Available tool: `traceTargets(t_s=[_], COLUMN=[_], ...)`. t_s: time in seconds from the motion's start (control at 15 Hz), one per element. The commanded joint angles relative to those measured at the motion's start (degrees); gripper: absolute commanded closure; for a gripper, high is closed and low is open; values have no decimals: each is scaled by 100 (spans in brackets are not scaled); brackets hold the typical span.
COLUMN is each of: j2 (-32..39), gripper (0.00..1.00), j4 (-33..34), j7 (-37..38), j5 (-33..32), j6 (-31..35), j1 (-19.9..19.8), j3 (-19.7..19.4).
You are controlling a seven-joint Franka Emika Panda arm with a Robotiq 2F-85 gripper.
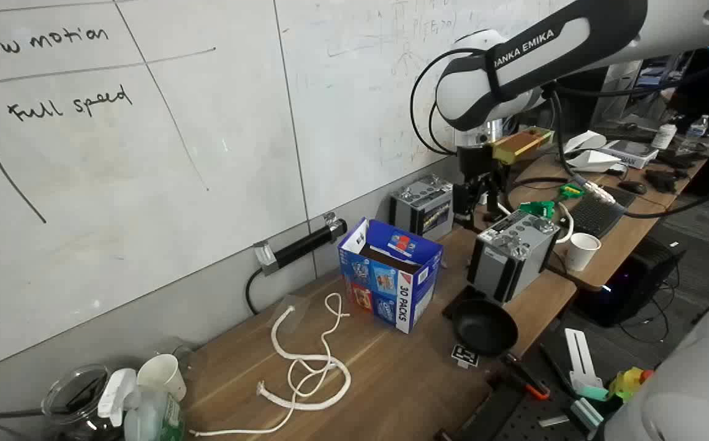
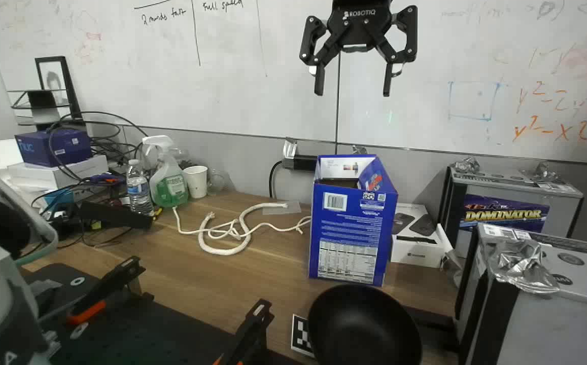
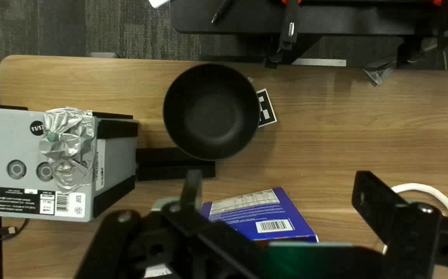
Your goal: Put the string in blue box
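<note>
Starting pickup, apparently: end effector [image 2: 352,95] spread wide, empty; next, reach thin string [image 1: 327,346], pinch, lift toward blue box [image 2: 351,230].

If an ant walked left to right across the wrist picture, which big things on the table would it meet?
By where each one starts on the left: grey box → black pan → blue box → white string, which only partly shows.

On wood-grain tabletop [image 1: 391,373]: white string [image 1: 325,339] crossing thicker rope [image 1: 317,406], upright blue box [image 1: 385,285] nearby, black bowl [image 3: 212,112], checkered card [image 3: 267,109], two grey equipment boxes [image 1: 513,254], spray bottle [image 2: 169,183], paper cup [image 2: 196,182].
</note>
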Motion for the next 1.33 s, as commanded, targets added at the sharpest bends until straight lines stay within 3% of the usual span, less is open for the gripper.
traceTargets(t_s=[0.0, 0.6, 0.93, 1.27], j2=[1, 16, 89, 369], gripper=[0, 0, 0, 0], j4=[24, 20, -84, -284], j7=[-6, 51, 403, 932], j5=[9, 88, 403, 910], j6=[-3, 80, 340, 1120], j1=[-41, 5, 219, 493], j3=[41, 84, 393, 758])
